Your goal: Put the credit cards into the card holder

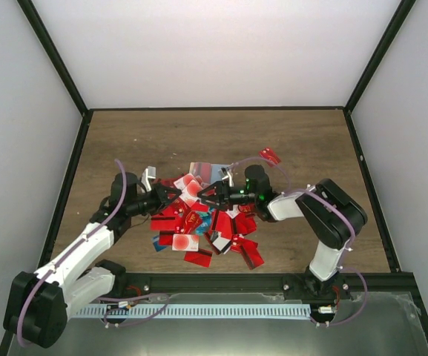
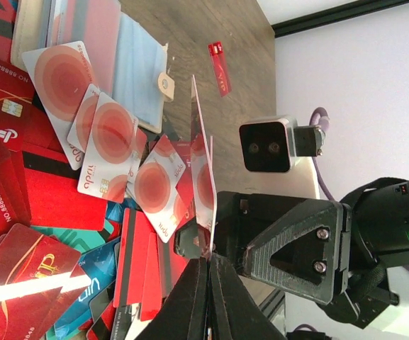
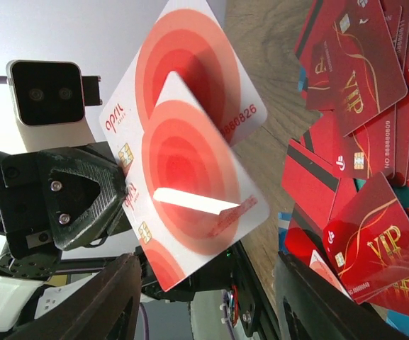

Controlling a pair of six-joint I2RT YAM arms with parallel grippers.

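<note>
Two arms are mounted at the near edge of the desk (image 1: 310, 141). The left arm (image 1: 87, 245) and the right arm (image 1: 332, 219) are both bent inward over a heap of credit cards (image 1: 199, 233) spread on the wood. Above the heap the two sets of jaws are set tip to tip. The left jaws are clenched on a white card (image 3: 204, 184) printed with red rings, which is held on edge, clear of the heap. The right jaws are released and stand spread to either side of that card.

In the left wrist view the card is seen only as a thin edge. Its face is shown in the right wrist view, where a second white card (image 3: 190, 78) of the same print is revealed behind it. Whether both are gripped cannot be told.

"VIP" in gold script and numbers beginning "NO 8888" can be read on the red cards; the small word on the white ones reads "april".

At the far edge of the heap the card holder (image 1: 201, 169) is laid flat, partly overlapped by white cards. Farther still, a lone red card (image 1: 271, 155) is set apart on bare wood.
</note>
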